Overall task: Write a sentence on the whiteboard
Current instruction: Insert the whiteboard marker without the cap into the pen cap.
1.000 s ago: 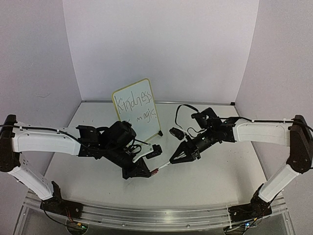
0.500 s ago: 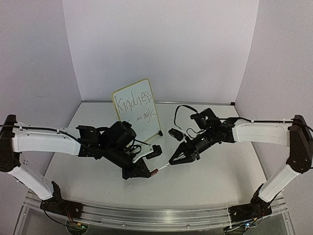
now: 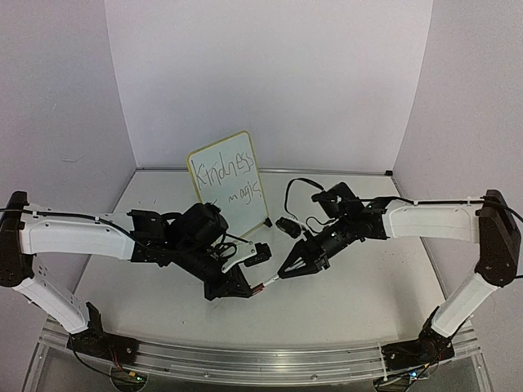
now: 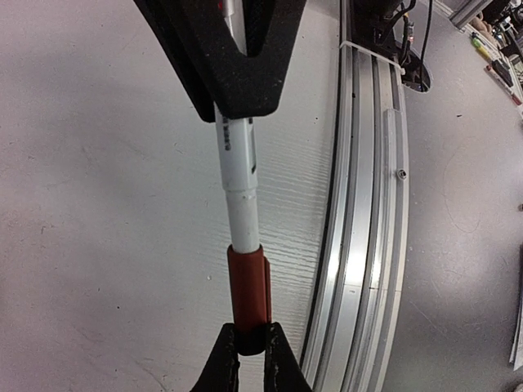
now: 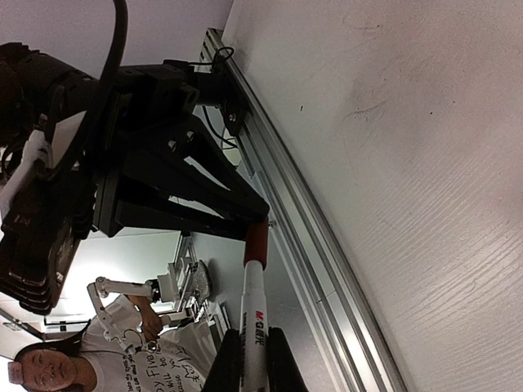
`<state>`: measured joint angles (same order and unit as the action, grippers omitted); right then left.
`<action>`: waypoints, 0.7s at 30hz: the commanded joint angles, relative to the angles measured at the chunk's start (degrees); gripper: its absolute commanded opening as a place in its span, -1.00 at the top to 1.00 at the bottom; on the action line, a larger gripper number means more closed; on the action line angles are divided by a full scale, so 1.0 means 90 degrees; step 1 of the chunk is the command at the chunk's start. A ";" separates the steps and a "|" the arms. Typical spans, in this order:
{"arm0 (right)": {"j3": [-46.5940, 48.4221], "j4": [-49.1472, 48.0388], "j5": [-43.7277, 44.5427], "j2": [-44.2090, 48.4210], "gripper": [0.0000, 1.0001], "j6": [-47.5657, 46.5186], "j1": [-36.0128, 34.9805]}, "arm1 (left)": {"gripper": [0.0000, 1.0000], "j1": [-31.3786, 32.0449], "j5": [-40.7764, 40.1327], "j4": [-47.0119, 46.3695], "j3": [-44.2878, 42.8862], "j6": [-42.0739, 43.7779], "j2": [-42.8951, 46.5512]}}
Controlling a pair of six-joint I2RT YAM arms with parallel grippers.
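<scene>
The right gripper (image 5: 254, 359), clamped on the marker (image 4: 237, 171), is edging leftward toward the left gripper (image 4: 252, 351), which is pinching the red cap (image 4: 248, 298).

The desk (image 3: 359, 286) is a pale, lightly textured surface with an aluminium rail (image 3: 245, 359) running along its near edge. The two arm bases (image 3: 98, 339) (image 3: 417, 351) sit on that rail, close to the near-left and near-right corners. The whiteboard (image 3: 227, 180) stands tilted on small black feet toward the far edge, left of centre. Faint dark specks, perhaps scuffs, dot the right half.
</scene>
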<state>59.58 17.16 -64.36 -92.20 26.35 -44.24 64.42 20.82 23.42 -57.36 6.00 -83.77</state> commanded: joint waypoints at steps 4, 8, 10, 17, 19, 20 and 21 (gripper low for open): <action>0.0395 -0.0177 -0.0201 -0.0363 1.00 -0.0105 -0.0260 | 1.00 0.0001 -0.0122 -0.0220 -0.0155 0.0058 0.0203; 0.0495 -0.0241 -0.0218 -0.0508 1.00 -0.0097 -0.0376 | 1.00 -0.0001 -0.0145 -0.0290 -0.0132 0.0011 0.0294; 0.0543 -0.0269 -0.0235 -0.0574 1.00 -0.0088 -0.0441 | 1.00 -0.0001 -0.0130 -0.0334 -0.0125 -0.0038 0.0330; 0.0660 -0.0361 -0.0314 -0.0746 1.00 -0.0087 -0.0598 | 1.00 0.0000 0.0069 -0.0583 -0.0103 -0.0304 0.0565; 0.0679 -0.0393 -0.0349 -0.0752 1.00 -0.0078 -0.0627 | 1.00 0.0000 0.0153 -0.0631 -0.0125 -0.0368 0.0674; 0.0688 -0.0411 -0.0368 -0.0744 1.00 -0.0080 -0.0642 | 1.00 0.0000 0.0199 -0.0649 -0.0143 -0.0400 0.0713; 0.0696 -0.0429 -0.0384 -0.0734 1.00 -0.0083 -0.0654 | 1.00 0.0000 0.0250 -0.0662 -0.0165 -0.0430 0.0740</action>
<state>63.81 15.44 -65.51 -97.78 26.35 -47.95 64.47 21.11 26.86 -57.19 3.05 -81.27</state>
